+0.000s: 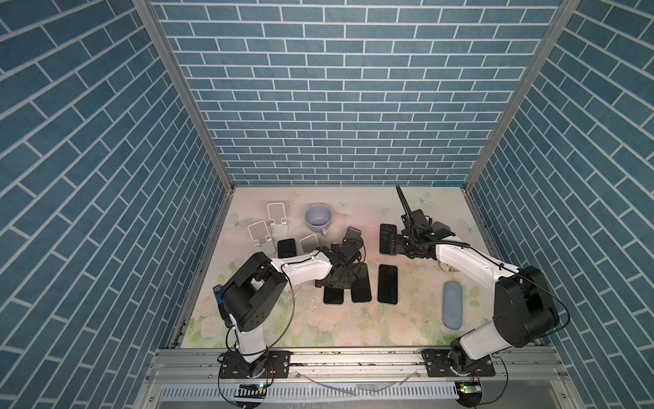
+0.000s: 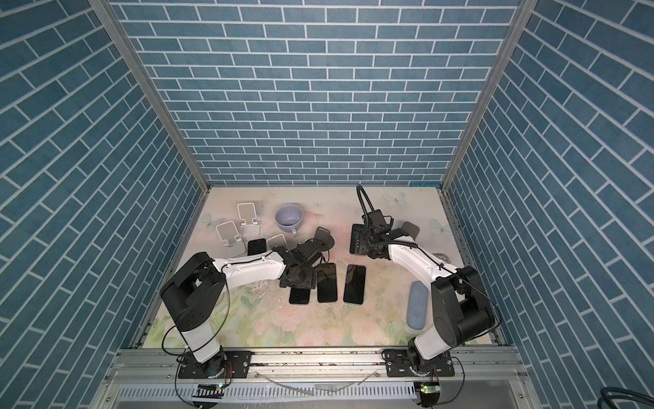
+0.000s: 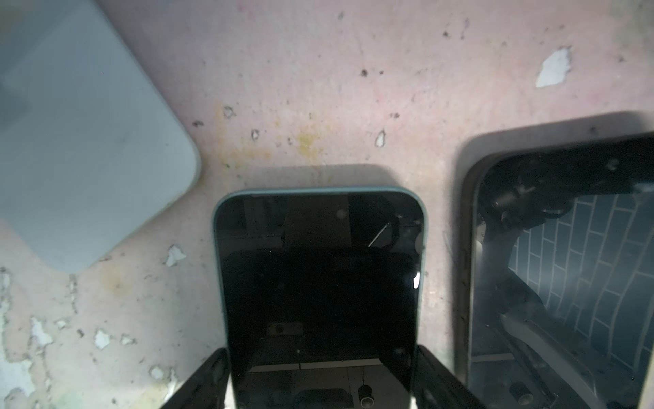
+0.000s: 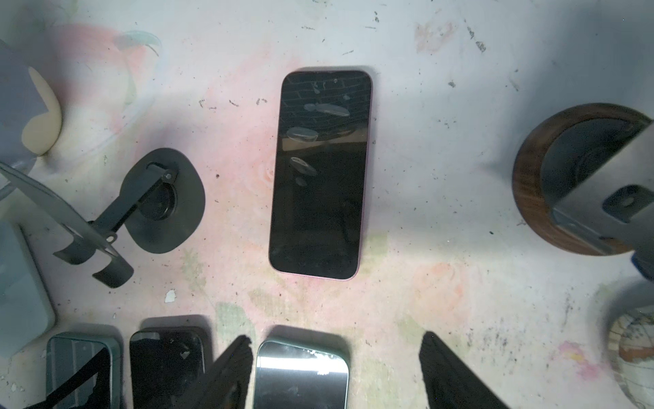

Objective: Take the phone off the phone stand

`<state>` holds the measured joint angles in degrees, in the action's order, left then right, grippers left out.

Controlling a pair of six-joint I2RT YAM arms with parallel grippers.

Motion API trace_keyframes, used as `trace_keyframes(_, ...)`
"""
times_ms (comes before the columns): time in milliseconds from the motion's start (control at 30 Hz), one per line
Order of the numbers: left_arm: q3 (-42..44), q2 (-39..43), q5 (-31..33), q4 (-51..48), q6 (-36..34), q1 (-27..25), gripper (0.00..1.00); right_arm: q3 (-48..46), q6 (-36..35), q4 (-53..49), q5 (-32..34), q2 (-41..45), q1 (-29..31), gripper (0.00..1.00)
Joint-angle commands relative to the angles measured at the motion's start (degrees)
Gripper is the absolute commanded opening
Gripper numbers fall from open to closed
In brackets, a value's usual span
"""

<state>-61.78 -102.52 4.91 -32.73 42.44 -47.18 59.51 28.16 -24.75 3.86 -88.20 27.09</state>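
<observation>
Phone judged off the stand and flat on the table (image 3: 318, 88); release is the step in hand.
The green-edged phone (image 3: 318, 283) lies at lower centre of the left wrist view. The left gripper (image 3: 323, 350) sits astride its end, fingers (image 3: 212, 379) close by both edges; whether they pinch cannot be told. The right gripper (image 4: 336, 338) gapes wide and empty, with a pink phone (image 4: 320, 173) at frame centre. The black phone stand (image 4: 155, 205), left of frame, is bare. Recommended: part the jaws fully, lift straight up, and avoid nudging the neighbouring phone (image 3: 566, 265).
</observation>
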Motion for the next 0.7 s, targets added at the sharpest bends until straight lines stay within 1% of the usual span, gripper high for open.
trace_keyframes(0, 0.5, 0.9, 1.9, -1.9, -1.1, -0.2, 0.84, 1.9, -1.2, -0.8, 0.7, -0.3, -0.3, 0.76)
trace_keyframes(233, 1.2, 3.2, 3.2, -0.4, -2.2, -0.2, 0.87, 2.9, -2.0, -2.8, 2.1, -0.2, -0.3, 0.76)
trace_keyframes(333, 2.0, 4.8, 3.8, 0.5, -2.7, -0.2, 0.93, 3.2, -2.0, -3.4, 2.6, -0.1, -0.3, 0.76)
trace_keyframes(400, 2.4, 6.0, 4.6, 1.0, -3.3, -0.2, 0.99, 3.5, -2.1, -3.7, 2.8, -0.1, -0.3, 0.76)
trace_keyframes(433, 2.4, 6.2, 4.9, 1.0, -3.6, -0.2, 1.0, 3.7, -2.0, -3.8, 2.9, 0.0, -0.3, 0.76)
trace_keyframes(667, 1.6, 9.5, 5.7, 1.9, -7.8, -0.2, 1.0, 3.5, -3.3, -4.7, 5.6, 1.0, -0.5, 0.76)
